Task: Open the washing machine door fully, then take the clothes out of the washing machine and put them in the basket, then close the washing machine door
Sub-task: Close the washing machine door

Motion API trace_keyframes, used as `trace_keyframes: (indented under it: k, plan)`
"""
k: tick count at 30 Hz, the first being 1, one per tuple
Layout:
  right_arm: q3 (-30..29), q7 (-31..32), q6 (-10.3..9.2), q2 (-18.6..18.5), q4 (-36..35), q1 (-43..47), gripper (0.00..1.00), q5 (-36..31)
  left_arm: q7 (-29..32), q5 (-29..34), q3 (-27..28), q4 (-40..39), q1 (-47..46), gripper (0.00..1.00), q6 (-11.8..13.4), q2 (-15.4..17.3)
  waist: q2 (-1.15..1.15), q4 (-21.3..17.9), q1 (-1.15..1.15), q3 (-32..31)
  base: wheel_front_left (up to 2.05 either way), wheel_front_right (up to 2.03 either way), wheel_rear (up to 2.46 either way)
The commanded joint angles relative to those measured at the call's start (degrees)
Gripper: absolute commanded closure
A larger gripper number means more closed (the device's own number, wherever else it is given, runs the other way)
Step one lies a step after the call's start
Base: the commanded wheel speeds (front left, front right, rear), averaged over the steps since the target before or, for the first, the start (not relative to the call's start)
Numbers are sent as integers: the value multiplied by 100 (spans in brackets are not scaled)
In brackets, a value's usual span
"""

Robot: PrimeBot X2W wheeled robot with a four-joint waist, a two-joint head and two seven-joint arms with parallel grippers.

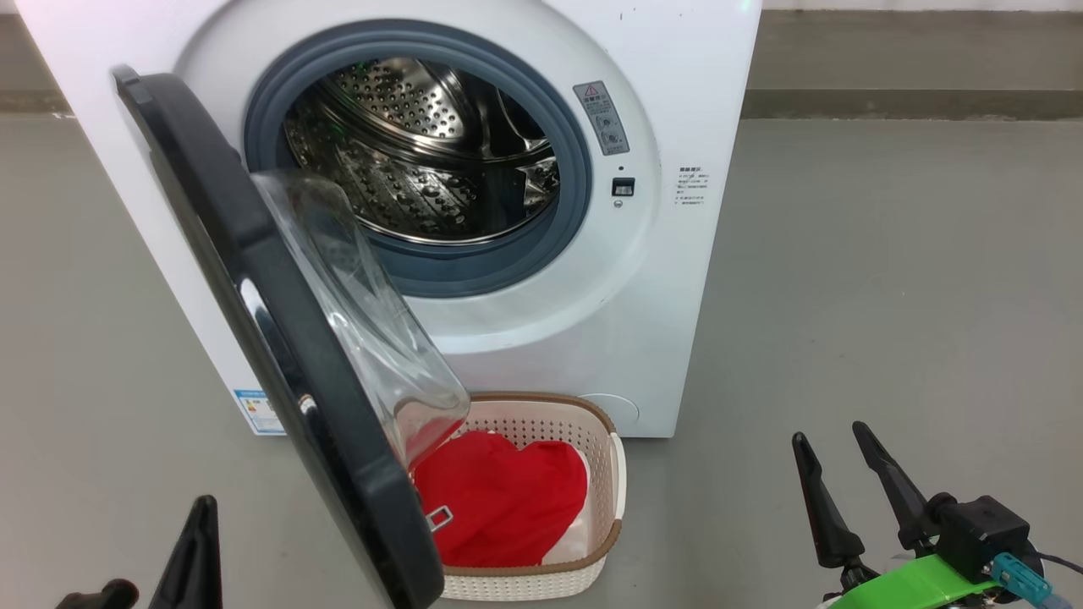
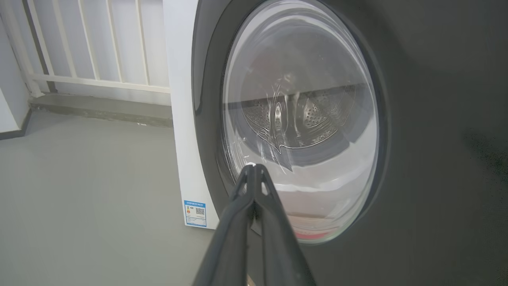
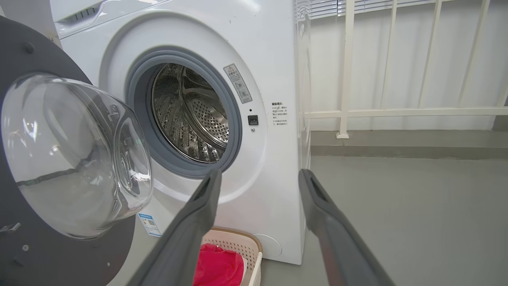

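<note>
Grey concrete floor, with a white railing along the wall behind the appliance. The washing machine stands on the floor with its perforated steel drum exposed and no garment visible inside. The washing machine door is swung out on its left-hand hinge, with the glass bowl facing the opening. The basket sits on the floor close to the machine's front lower edge, partly behind the door's lower rim. The clothes, red with some white showing, lie inside the basket.

The left gripper is on the door's outer side, jaws pressed together with nothing between them and tips directed at the lower part of the glass; contact cannot be determined. The right gripper is well apart from the basket on the right, above the floor, jaws spread and empty.
</note>
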Motion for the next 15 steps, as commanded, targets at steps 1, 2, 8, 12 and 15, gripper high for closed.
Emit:
trace_keyframes:
  k: [1, 2, 8, 12, 15]
  plan:
    - [122, -37, 37, -55, -152, -178, 0, -22, -70, -146, 195, -156, -281, 100, -31, 57, 0, -1, 0, 11, 0, 0, 0]
    - [121, -37, 37, -53, -153, -177, 0, -20, -70, -301, 225, -156, -329, 100, -31, 31, 0, -1, 0, 17, 0, 0, 0]
    - [94, -37, 37, -42, -155, -162, 0, -10, 717, -1787, 442, -352, -664, 100, -31, -130, 0, -2, 0, 27, 0, 0, 0]
    - [86, -37, 37, -33, -149, -144, 0, -8, 1665, -3491, 782, -686, -898, 100, 127, -228, 0, -5, 0, 10, 0, 0, 0]
    - [88, -37, 37, -25, -149, -138, 0, -1, 2208, -4696, 985, -1067, -1016, 100, 482, -250, 0, -22, 0, -3, 0, 0, 0]
